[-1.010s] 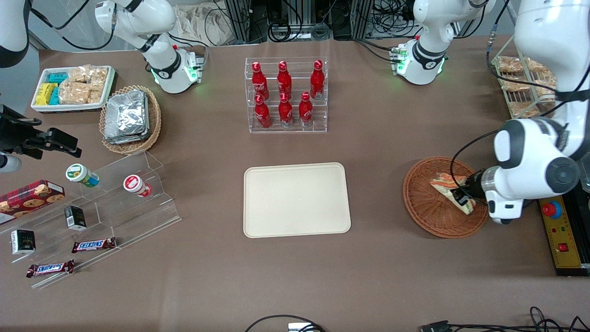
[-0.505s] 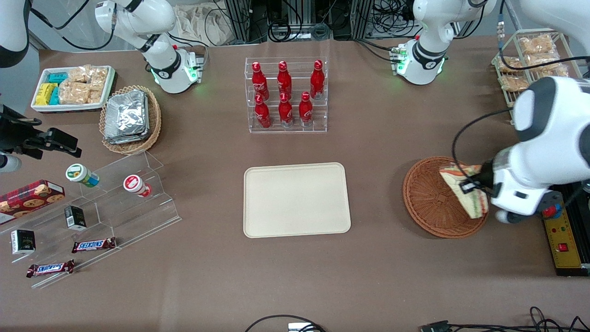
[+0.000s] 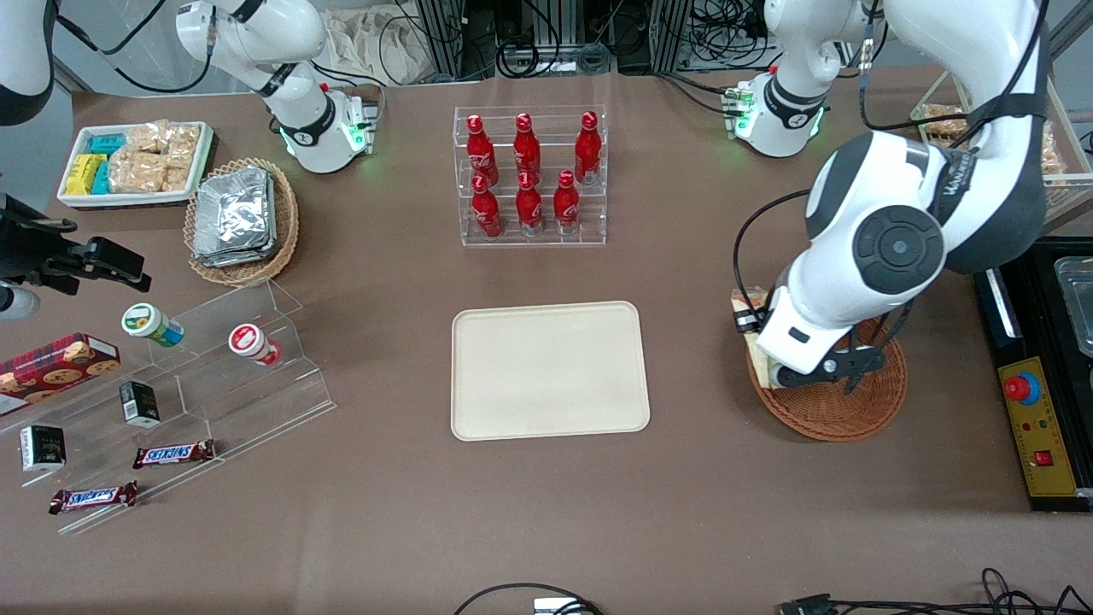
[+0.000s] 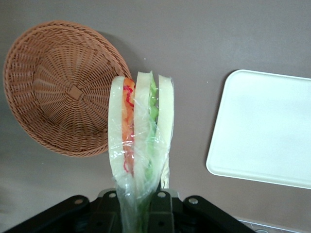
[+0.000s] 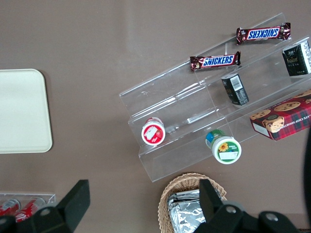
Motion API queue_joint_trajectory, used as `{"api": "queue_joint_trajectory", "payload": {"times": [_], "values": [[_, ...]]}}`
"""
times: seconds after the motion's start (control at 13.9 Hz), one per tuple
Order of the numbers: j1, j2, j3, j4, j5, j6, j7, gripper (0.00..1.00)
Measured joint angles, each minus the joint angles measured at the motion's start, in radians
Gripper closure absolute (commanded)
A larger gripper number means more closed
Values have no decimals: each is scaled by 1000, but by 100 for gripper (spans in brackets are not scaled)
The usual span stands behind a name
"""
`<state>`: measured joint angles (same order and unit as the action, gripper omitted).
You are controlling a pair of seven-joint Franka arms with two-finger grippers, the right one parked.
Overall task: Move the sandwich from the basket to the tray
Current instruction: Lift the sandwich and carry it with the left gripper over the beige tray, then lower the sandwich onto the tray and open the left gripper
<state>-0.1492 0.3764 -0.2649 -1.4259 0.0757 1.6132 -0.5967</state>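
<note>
Lifted clear of the basket (image 4: 58, 90) since half a second ago, the sandwich (image 4: 141, 141) now hangs in the air, and the left arm has swung from the working arm's end of the table toward the tray (image 3: 546, 369).

Nearest the wrist camera, the gripper (image 4: 141, 201) is pinched on the sandwich: its fingers press the plastic-wrapped wedge from both sides, and the three pale bread slices with orange-red and green filling stick straight out from it. Past the tip of the wedge lies bare brown table (image 4: 204, 39). The basket sits on the table below and to one side of the gripper, with nothing in it; the tray lies below on the other side, near but not under the sandwich.

From the front, the gripper (image 3: 750, 329) is mostly covered by the arm's white wrist, and only a sliver of the sandwich (image 3: 741, 301) shows, above the basket's (image 3: 841, 410) edge that faces the tray. Farther from the front camera than the gripper, a clear rack of red bottles (image 3: 529, 175) stands well apart.
</note>
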Motion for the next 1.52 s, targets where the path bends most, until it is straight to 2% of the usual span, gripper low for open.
{"api": "queue_joint_trajectory", "payload": {"times": [0.29,0.79,1.01,1.37,1.44,1.52], "values": [[-80,57,-3,-2,-17,64,-140,100],[-260,308,-5,-7,-23,396,-230,100],[-269,368,-2,-7,-18,424,-210,100],[-266,397,5,-11,-14,438,-98,100],[-267,403,5,-19,-14,456,-74,96],[-267,408,4,-28,-14,474,-60,73]]}}
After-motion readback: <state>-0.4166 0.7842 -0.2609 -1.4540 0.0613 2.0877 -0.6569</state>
